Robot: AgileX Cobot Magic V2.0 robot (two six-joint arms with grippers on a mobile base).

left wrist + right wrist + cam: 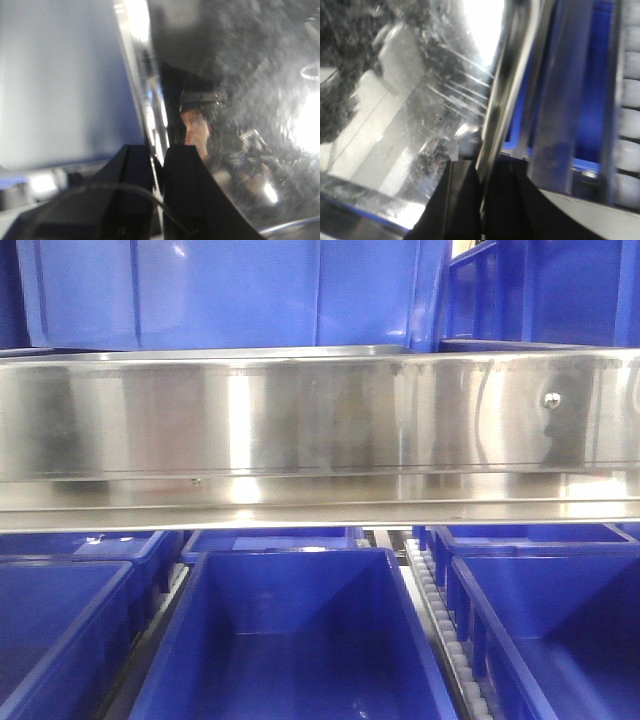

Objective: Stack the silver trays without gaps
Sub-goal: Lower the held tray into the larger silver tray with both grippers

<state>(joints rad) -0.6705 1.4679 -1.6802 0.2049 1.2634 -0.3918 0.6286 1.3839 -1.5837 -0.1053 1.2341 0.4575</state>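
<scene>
In the left wrist view, a silver tray [240, 75] fills the right side with a scratched, mirror-like face. Its thin rim [150, 100] runs down between the black fingers [185, 170] of my left gripper [157, 150], which is shut on that rim. The right wrist view shows a tray face [420, 100] on the left, and its rolled rim [510, 75] passes between the fingers of my right gripper [482, 165], also shut on it. Neither gripper shows in the front view. There, a thin rolled silver edge [230, 350] lies just above the steel rail; I cannot tell whether it is a tray.
A broad steel shelf rail [300, 420] with a screw [550, 398] crosses the front view. Deep blue bins [290, 640] stand below it and more blue bins [230, 290] above. A roller track [440, 620] runs between the lower bins. A blue bin [580, 100] and white rollers [630, 100] lie right of my right gripper.
</scene>
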